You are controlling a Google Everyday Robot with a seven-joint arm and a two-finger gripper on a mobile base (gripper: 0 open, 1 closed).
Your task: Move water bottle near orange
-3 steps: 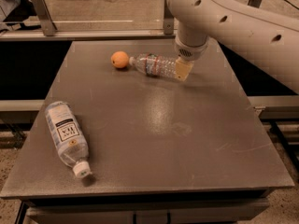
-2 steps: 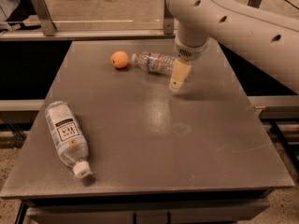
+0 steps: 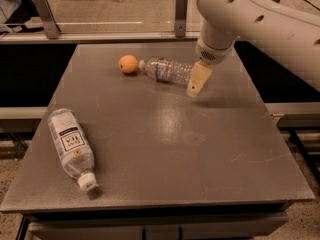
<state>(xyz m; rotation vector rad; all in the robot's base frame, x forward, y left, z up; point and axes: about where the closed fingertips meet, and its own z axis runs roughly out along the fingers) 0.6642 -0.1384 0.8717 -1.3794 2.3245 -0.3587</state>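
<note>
The water bottle point(image 3: 167, 70), slim and clear with a red-and-teal label band, lies on its side at the back of the grey table point(image 3: 165, 149). Its cap end points left and almost touches the orange point(image 3: 128, 63). My gripper point(image 3: 196, 85) hangs from the white arm just right of the bottle's base end, slightly above the tabletop. It is open and holds nothing. Only one tan finger point(image 3: 198, 78) shows; the other is hidden behind it.
A fatter bottle with a large white label point(image 3: 71, 148) lies near the front left corner of the table. A metal rail point(image 3: 115, 34) with upright posts runs behind the table's back edge. The white arm point(image 3: 260, 19) reaches in from the upper right.
My gripper has opened slightly wider beside the water bottle's base end and hardly moved. The bottle and the orange have stayed where they were.
</note>
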